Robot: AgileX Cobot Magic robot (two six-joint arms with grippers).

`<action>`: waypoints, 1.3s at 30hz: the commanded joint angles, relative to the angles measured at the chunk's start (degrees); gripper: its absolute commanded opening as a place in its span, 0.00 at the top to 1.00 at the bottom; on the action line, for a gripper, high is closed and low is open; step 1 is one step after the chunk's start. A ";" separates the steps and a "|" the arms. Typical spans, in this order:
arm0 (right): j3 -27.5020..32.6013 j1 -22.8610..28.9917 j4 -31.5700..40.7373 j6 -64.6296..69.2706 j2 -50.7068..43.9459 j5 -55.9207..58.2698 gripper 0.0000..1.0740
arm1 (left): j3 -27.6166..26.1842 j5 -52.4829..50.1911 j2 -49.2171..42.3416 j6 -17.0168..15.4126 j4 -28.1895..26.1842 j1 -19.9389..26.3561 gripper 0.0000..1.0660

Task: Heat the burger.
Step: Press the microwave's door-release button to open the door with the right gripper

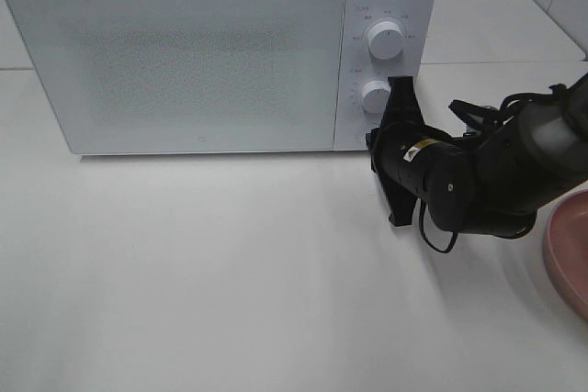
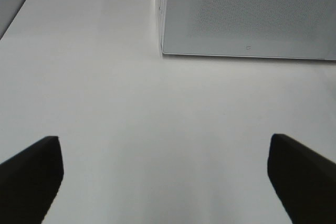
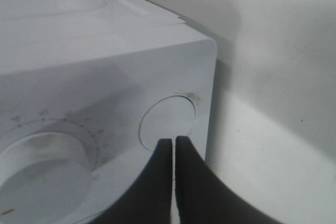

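Burger unseen; white tabletop (image 1: 230, 273); right end effector (image 3: 172, 142) pressed together at microwave button (image 3: 167, 119), left end effector (image 2: 165, 148) spread.

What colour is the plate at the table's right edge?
The plate is pink; the exterior high view shows it best.

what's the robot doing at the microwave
The right gripper is shut, with its tips at the round button low on the microwave panel, below the two knobs. The microwave door is closed. The left gripper hangs open over the table. A pink plate sits at the right; no burger is in view.
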 commanded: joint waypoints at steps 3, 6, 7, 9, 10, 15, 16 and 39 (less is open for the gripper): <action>-2.23 -0.29 -0.40 1.03 2.01 0.34 1.00 | 0.06 -0.57 -0.92 0.00 -0.34 0.00 0.08; -3.50 -0.29 0.74 0.63 2.92 -0.11 1.00 | 0.06 -0.57 -0.92 0.00 -0.34 0.00 0.08; -3.78 -0.29 0.74 0.63 3.09 -0.29 1.00 | 0.06 -0.57 -0.92 0.00 -0.34 0.00 0.08; -3.84 -0.29 0.69 0.57 3.21 -1.38 1.00 | 0.06 -0.57 -0.92 0.00 -0.34 0.00 0.08; -3.84 -0.29 0.74 0.29 3.21 -1.78 1.00 | 0.06 -0.57 -0.92 0.00 -0.34 0.00 0.08; -3.84 -0.29 0.74 -0.06 3.21 -2.98 1.00 | 0.06 -0.57 -0.92 0.00 -0.34 0.00 0.08; -3.84 -0.29 0.74 -0.06 3.21 -2.98 1.00 | 0.06 -0.57 -0.92 0.00 -0.34 0.00 0.08; -6.19 -0.29 4.41 -3.78 5.16 -7.45 1.00 | 0.06 -0.57 -0.92 0.00 -0.34 0.00 0.08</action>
